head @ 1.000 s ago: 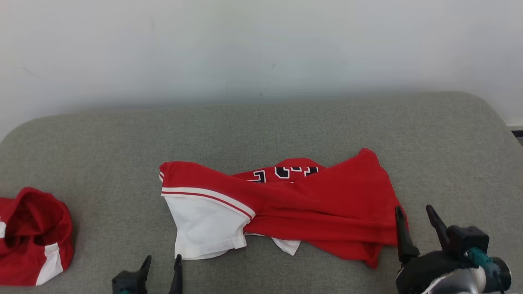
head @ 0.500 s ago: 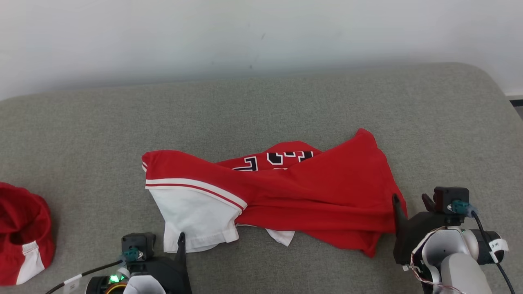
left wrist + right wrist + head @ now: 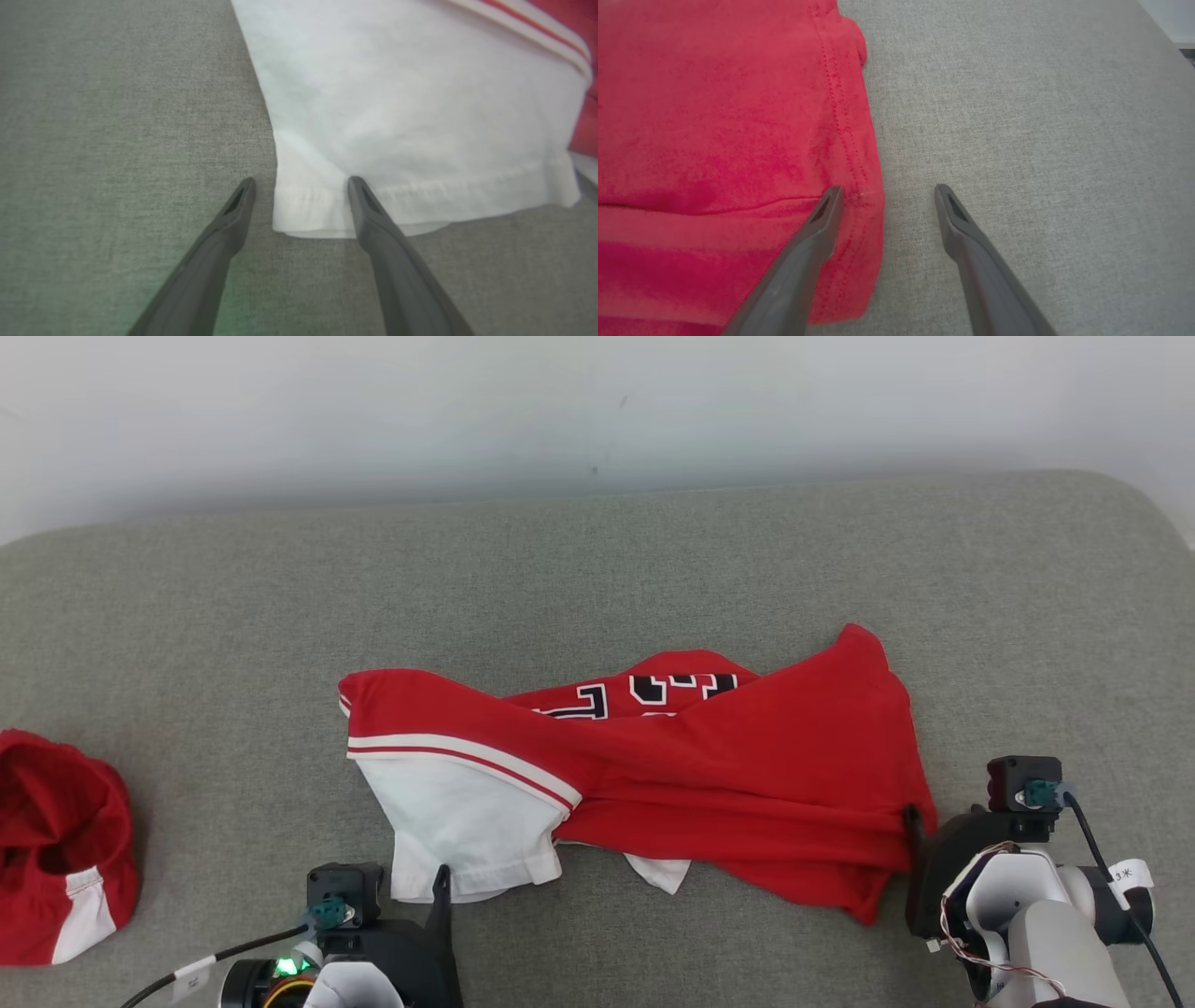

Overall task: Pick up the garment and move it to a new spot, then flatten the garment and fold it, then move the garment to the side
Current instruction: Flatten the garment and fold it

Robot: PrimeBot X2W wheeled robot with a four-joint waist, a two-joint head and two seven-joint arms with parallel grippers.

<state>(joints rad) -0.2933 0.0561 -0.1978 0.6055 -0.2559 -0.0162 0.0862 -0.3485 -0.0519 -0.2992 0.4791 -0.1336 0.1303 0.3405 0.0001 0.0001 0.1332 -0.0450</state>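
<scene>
A grey, coarse-woven padded surface (image 3: 233, 644) spans the head view from side to side, with rounded corners at the upper left and upper right of the frame. Behind it, a plain pale wall (image 3: 373, 411) takes up the top band, carrying a few small dark specks. In the upper right corner of the right wrist view, the surface ends at a pale strip with a dark patch just below it.

The garment (image 3: 728, 775), a red jersey with black-and-white lettering, lies crumpled across the middle of the frame. Its white sleeve (image 3: 457, 821) spreads toward the lower left. A second red-and-white garment (image 3: 56, 849) sits bunched at the left edge, well apart from the first.

The left gripper (image 3: 301, 184) is spread wide and holds nothing. It straddles the corner of the white hem, one finger over bare grey cloth and the other over the hem. The right gripper (image 3: 887, 191) is likewise spread and empty at the garment's right-hand edge, one finger over the stitched red hem, the other over bare surface. Whether any fingertip touches the cloth cannot be told.
</scene>
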